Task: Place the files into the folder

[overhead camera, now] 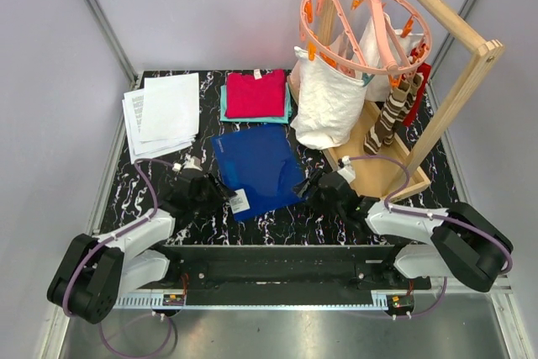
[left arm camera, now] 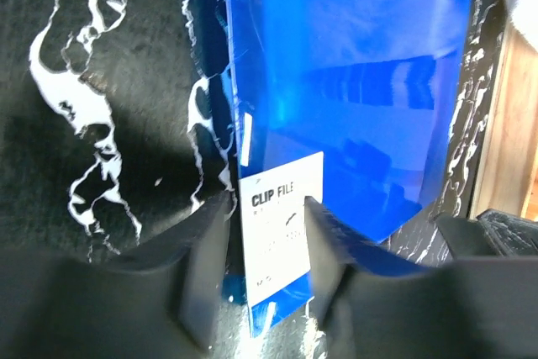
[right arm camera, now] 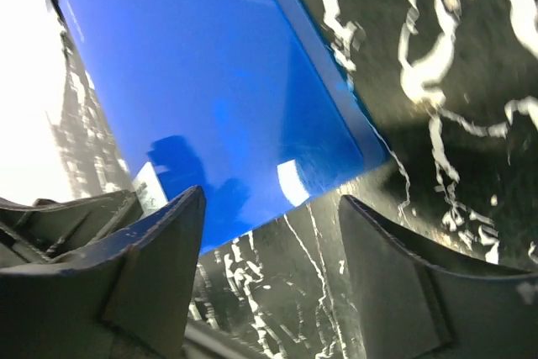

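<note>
The blue folder (overhead camera: 256, 164) lies flat at the table's middle, its white sticker (overhead camera: 239, 200) at the near-left corner. The files (overhead camera: 164, 111), a stack of white printed sheets, lie at the far left, apart from the folder. My left gripper (overhead camera: 220, 195) is open at the sticker corner. In the left wrist view its jaws (left arm camera: 262, 241) straddle the "CLIP FILE" sticker (left arm camera: 279, 233) on the folder (left arm camera: 353, 81). My right gripper (overhead camera: 304, 189) is open and empty at the folder's near-right corner. In the right wrist view (right arm camera: 269, 233) the folder's edge (right arm camera: 210, 98) lies just ahead of its fingers.
Folded red and teal clothes (overhead camera: 255, 94) lie behind the folder. A white cloth bag (overhead camera: 328, 102) hangs from a pink peg hanger (overhead camera: 366, 18) on a wooden rack (overhead camera: 458, 81) at the right, its base (overhead camera: 378, 161) close to the right arm.
</note>
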`<state>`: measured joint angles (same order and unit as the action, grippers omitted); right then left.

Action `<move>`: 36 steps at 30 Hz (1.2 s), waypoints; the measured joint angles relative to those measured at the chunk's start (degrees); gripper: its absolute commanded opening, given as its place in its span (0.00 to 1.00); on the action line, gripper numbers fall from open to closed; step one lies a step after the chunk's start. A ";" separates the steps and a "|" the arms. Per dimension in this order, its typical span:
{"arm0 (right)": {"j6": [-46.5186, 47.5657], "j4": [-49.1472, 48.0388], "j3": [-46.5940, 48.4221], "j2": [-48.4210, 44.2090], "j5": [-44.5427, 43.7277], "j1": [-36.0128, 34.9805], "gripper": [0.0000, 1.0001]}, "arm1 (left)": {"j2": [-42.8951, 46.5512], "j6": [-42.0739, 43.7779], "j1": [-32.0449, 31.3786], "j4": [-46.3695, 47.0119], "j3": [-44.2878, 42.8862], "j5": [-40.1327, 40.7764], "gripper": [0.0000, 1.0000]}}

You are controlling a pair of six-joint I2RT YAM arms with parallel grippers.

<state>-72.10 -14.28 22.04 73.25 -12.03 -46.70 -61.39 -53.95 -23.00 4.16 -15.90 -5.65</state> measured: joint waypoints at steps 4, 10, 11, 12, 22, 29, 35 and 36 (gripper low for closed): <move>9.46 5.55 5.77 1.68 -1.05 0.17 0.81 | 0.04 -0.04 0.00 -1.46 0.00 0.17 0.57; 22.25 10.54 13.31 8.72 -1.68 0.22 0.78 | 0.07 0.15 -0.04 -1.51 -0.11 0.26 0.54; 24.22 10.93 14.21 10.27 -1.86 0.24 0.78 | 0.00 0.20 -0.04 -1.53 -0.11 0.31 0.53; 26.16 11.26 14.86 11.65 -1.90 0.24 0.77 | -0.22 0.26 -0.04 -1.49 -0.13 0.31 0.52; 35.23 10.62 18.10 16.48 -1.81 0.33 0.76 | -2.36 0.35 -0.04 0.26 -0.55 0.24 0.49; 35.87 5.86 17.11 17.03 3.19 0.87 0.77 | -3.76 0.35 -0.02 1.42 -0.90 0.26 0.46; 35.39 0.09 14.69 16.63 10.49 3.06 0.81 | -3.85 0.37 0.02 1.57 -0.90 0.72 0.46; 35.04 -0.96 14.19 16.48 12.11 3.50 0.81 | -3.87 0.37 0.07 1.60 -0.90 0.87 0.46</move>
<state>-37.06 -15.25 36.23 89.73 0.08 -43.20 -65.25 -53.58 -22.94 5.76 -16.80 -4.78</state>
